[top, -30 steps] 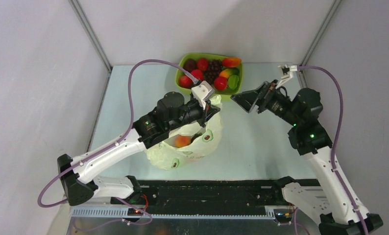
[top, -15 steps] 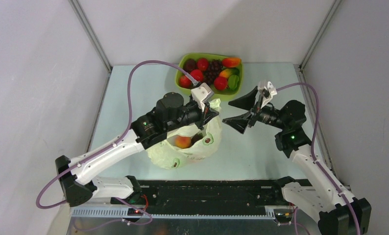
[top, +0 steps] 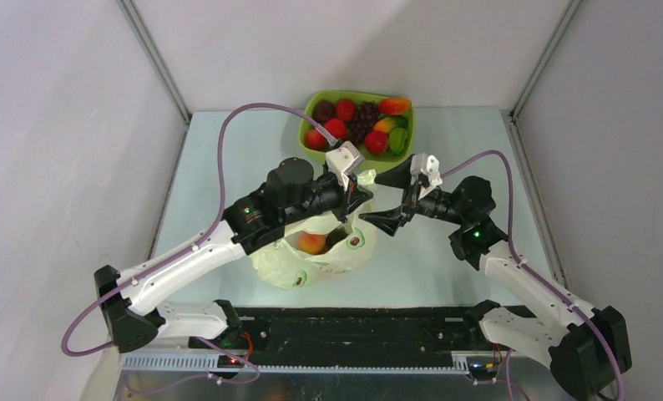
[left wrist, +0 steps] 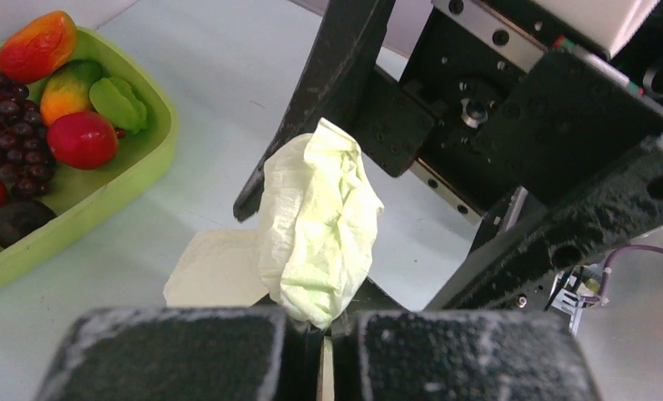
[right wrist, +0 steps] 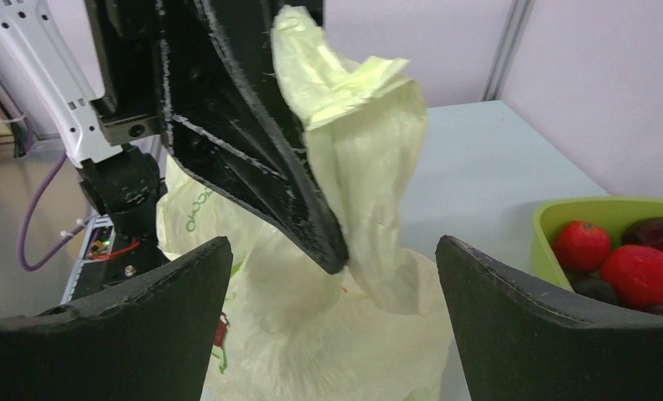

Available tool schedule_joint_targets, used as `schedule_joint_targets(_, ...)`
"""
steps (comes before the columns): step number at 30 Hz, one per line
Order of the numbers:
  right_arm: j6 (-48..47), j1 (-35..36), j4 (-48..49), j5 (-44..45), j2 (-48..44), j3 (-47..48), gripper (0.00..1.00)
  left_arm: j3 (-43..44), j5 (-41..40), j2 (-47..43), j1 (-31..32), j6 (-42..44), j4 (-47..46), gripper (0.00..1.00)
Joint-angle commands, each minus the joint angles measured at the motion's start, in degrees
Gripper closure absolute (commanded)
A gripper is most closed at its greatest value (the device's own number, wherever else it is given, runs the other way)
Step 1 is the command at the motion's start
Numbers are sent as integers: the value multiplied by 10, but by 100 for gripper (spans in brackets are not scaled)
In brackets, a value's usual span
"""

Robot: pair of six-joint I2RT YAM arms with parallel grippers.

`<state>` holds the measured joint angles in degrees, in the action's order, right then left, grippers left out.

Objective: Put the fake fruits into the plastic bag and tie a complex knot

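The pale yellow-green plastic bag (top: 299, 266) sits mid-table with an orange-pink peach (top: 311, 242) showing inside. My left gripper (left wrist: 324, 322) is shut on a bunched handle (left wrist: 320, 221) of the bag and holds it up above the bag's right side. My right gripper (top: 388, 198) stands wide open just right of that handle, one finger on each side of it, apart from it. In the right wrist view the handle (right wrist: 357, 142) rises between my right gripper's (right wrist: 332, 242) fingers, beside a left finger (right wrist: 236, 125). More fake fruits (top: 345, 109) lie in the tray. No knot is in view.
The lime-green tray (top: 307, 113) stands at the back, just behind both grippers, holding red apples (right wrist: 641, 271), purple grapes (left wrist: 2, 125) and other fruits. A beige patch (left wrist: 215, 267) of the bag shows under the handle. Grey walls close in left, right and behind.
My right arm has swung in from the right toward the bag, its open fingers now straddling the raised handle. The left gripper has kept its hold in place.
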<state>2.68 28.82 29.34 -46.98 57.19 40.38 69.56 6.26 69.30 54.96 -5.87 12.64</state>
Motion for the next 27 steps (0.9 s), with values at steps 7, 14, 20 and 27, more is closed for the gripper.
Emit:
schedule_joint_targets(7, 37, 48, 100, 36, 11, -25, 10, 9, -31, -26, 0, -28, -49, 100)
schedule_joint_targets(14, 51, 62, 110, 111, 7, -45, 26, 4, -35, -28, -6, -37, -58, 100)
schedule_joint_targets(20, 70, 67, 144, 130, 11, -47, 36, 0, -28, -26, -8, -43, -65, 100)
schedule_joint_targets(27, 84, 75, 166, 151, 25, -47, 53, -2, -26, -27, -9, -47, -70, 100)
